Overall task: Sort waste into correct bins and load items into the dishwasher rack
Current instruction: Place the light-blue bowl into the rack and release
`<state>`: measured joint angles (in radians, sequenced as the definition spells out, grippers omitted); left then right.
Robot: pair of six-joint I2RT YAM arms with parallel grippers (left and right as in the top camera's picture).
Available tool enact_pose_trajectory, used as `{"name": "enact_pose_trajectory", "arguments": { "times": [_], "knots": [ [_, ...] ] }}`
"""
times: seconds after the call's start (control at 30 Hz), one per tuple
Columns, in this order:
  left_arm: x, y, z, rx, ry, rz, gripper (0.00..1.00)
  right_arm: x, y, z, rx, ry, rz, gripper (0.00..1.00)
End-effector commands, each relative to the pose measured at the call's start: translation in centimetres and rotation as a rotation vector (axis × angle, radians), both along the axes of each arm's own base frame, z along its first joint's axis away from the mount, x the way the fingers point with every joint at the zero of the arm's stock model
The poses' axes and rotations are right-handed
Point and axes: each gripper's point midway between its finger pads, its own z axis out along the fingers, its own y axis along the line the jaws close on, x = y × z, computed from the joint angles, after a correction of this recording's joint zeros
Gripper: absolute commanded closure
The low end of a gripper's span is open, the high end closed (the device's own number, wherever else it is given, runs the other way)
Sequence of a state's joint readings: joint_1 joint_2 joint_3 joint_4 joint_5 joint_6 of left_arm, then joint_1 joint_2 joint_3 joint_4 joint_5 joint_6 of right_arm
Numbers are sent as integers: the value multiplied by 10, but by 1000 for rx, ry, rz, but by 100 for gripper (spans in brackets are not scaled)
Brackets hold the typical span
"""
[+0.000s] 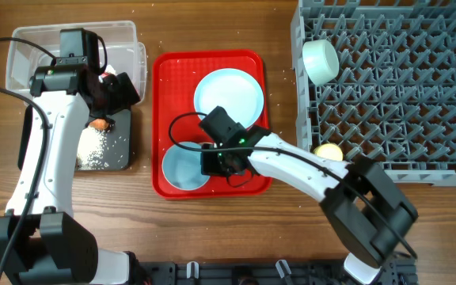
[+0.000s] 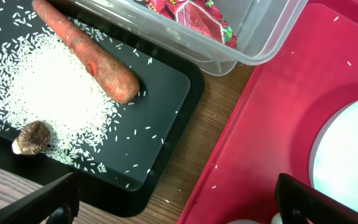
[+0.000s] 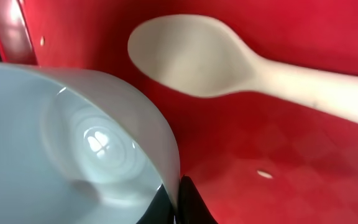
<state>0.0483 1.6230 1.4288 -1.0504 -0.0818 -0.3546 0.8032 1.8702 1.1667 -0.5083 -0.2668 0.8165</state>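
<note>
My right gripper (image 3: 178, 199) is shut on the rim of the pale blue bowl (image 3: 61, 137), one finger inside and one outside. The bowl (image 1: 182, 168) sits at the front left of the red serving tray (image 1: 165, 119). The white spoon (image 3: 191, 56) lies on the tray just beyond the bowl. Behind them is the pale blue plate (image 1: 228, 95). My left gripper (image 2: 179, 211) hangs open and holds nothing, above the gap between the black tray (image 2: 166, 87) and the red tray. The carrot (image 2: 86, 53), rice (image 2: 48, 93) and brown lump (image 2: 32, 138) lie in the black tray. The red wrapper (image 2: 194, 15) is in the clear tub (image 2: 260, 37).
The grey dishwasher rack (image 1: 402, 87) fills the right side of the table. The pale green bowl (image 1: 321, 60) lies in its back left corner and the yellow cup (image 1: 328, 150) near its front left. A few rice grains are scattered on the wood and the red tray.
</note>
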Motion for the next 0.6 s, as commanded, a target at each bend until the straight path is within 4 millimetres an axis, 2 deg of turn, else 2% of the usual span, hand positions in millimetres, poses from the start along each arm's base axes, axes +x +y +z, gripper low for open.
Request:
{"name": "enact_pose_trajectory", "arguments": {
  "times": [0.0,0.07,0.1,0.23,0.27,0.3,0.37,0.4,0.53,0.57],
  "knots": [
    [-2,3,3,8,-9,12,0,32,-22,73,15,-219,-2,96],
    [-2,3,3,8,-9,12,0,49,-65,107,-59,-328,-105,96],
    [-2,3,3,8,-9,13,0,59,-98,129,-112,-394,-188,96],
    [-2,3,3,8,-9,13,0,83,-203,181,-334,-601,-425,96],
    [-2,3,3,8,-9,12,0,87,-235,193,-430,-652,-512,96],
    [-2,3,3,8,-9,13,0,88,-279,208,-596,-718,-630,96],
    [-2,3,3,8,-9,12,0,83,-324,223,-804,-770,-737,96],
    [-2,3,3,8,-9,12,0,81,-342,229,-919,-780,-732,96],
    [-2,3,3,8,-9,13,0,84,-365,236,-1208,-757,-570,95],
    [-2,3,3,8,-9,12,0,89,-367,234,-1348,-711,-410,96]
  ]
}}
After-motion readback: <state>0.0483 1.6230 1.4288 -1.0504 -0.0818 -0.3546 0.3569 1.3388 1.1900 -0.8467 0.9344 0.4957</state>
